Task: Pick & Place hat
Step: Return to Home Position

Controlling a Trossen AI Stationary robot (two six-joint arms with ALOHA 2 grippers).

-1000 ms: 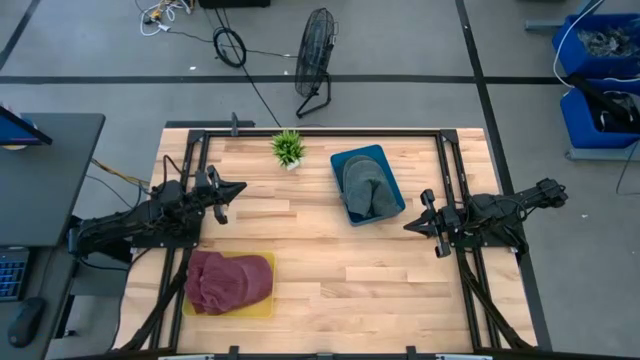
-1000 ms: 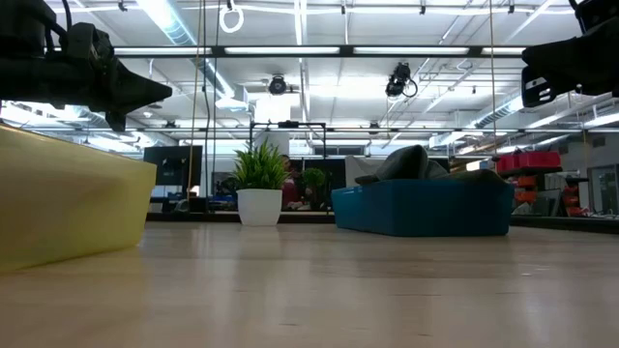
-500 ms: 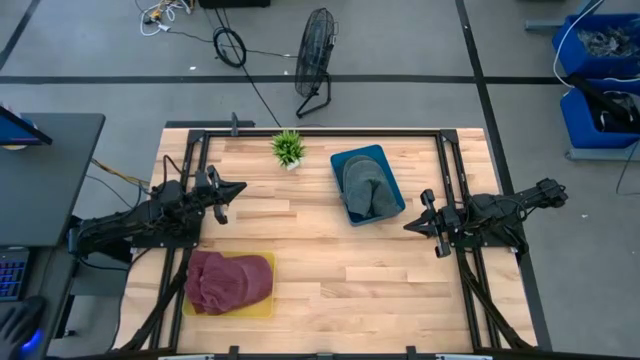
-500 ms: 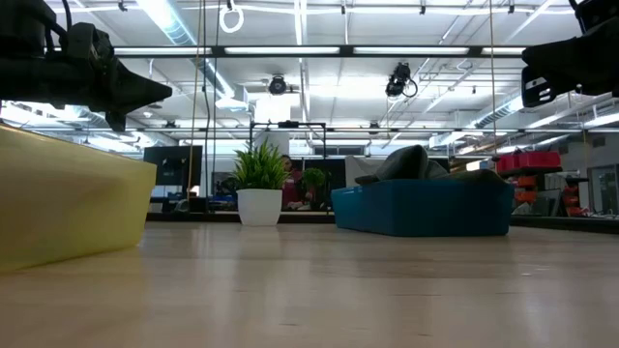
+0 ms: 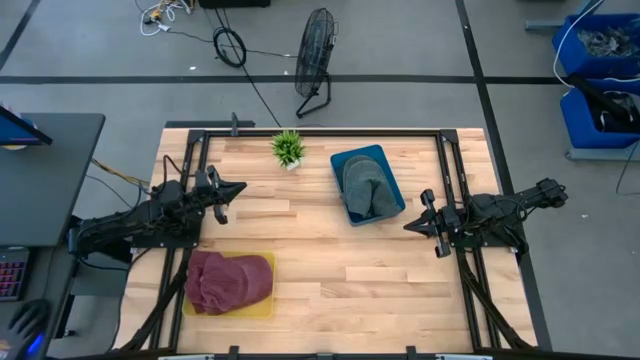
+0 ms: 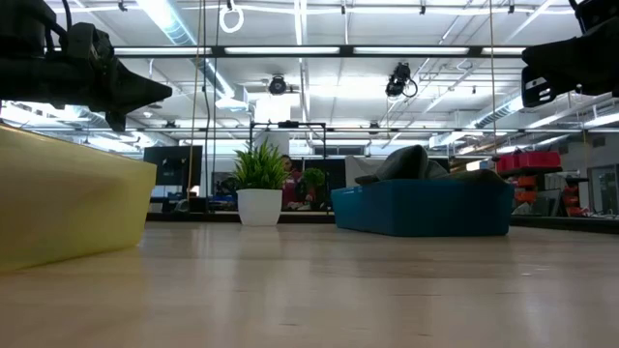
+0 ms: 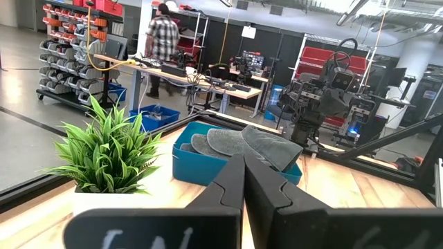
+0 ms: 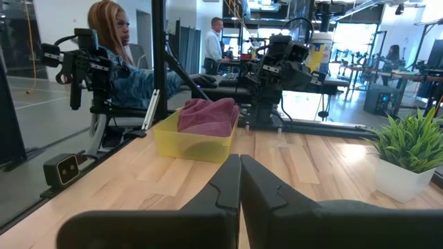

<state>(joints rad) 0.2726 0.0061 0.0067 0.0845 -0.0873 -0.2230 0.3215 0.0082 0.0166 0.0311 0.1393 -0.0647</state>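
Observation:
A grey hat [image 5: 367, 187] lies in a blue bin [image 5: 341, 168] at the table's far middle; it also shows in the left wrist view [image 7: 263, 144] and the low view [image 6: 411, 162]. A maroon hat [image 5: 228, 280] fills a yellow bin [image 5: 262, 306] at the near left, seen too in the right wrist view [image 8: 208, 115]. My left gripper [image 5: 240, 187] hovers shut at the table's left side, pointing level toward the blue bin. My right gripper [image 5: 408, 226] hovers shut at the right side, pointing level toward the left. Neither holds anything.
A small potted plant [image 5: 288, 148] stands at the far edge, left of the blue bin. Black frame rails [image 5: 448, 180] run along the table's sides. Bare wood [image 5: 340, 270] spreads between the two bins. People show in the room beyond the table.

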